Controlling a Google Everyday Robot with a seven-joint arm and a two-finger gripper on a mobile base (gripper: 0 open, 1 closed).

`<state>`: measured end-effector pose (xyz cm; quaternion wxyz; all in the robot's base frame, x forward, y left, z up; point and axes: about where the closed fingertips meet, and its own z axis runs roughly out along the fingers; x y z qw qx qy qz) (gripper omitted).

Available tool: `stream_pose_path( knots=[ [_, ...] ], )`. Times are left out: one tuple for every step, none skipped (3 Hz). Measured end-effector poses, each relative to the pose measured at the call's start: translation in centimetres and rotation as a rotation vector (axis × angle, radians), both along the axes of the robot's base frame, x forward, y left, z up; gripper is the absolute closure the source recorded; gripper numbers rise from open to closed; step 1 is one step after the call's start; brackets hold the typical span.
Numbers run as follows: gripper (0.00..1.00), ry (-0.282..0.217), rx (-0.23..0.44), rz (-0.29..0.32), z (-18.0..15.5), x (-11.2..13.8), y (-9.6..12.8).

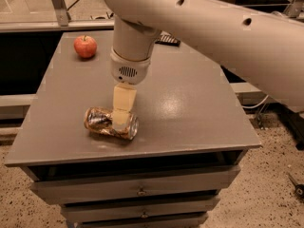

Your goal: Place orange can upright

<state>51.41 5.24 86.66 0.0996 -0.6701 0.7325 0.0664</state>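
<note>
The orange can lies on its side near the front left of the grey table, its silver top pointing right toward the front edge. My gripper hangs straight down from the white arm and is right over the can's right half, in front of it in the camera view. I cannot tell whether it touches the can.
A red apple sits at the back left corner of the table. A small dark object lies at the back edge behind the arm. The table's front edge is close to the can, with drawers below it.
</note>
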Motion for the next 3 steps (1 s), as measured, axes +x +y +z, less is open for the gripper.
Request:
stream_pose_path(
  knots=[
    [0.00, 0.034, -0.008, 0.002, -0.4, -1.0, 1.5],
    [0.00, 0.036, -0.017, -0.010, -1.0, -2.1, 2.5],
    [0.00, 0.008, -0.034, -0.053, -1.7, -2.8, 3.4]
  ],
)
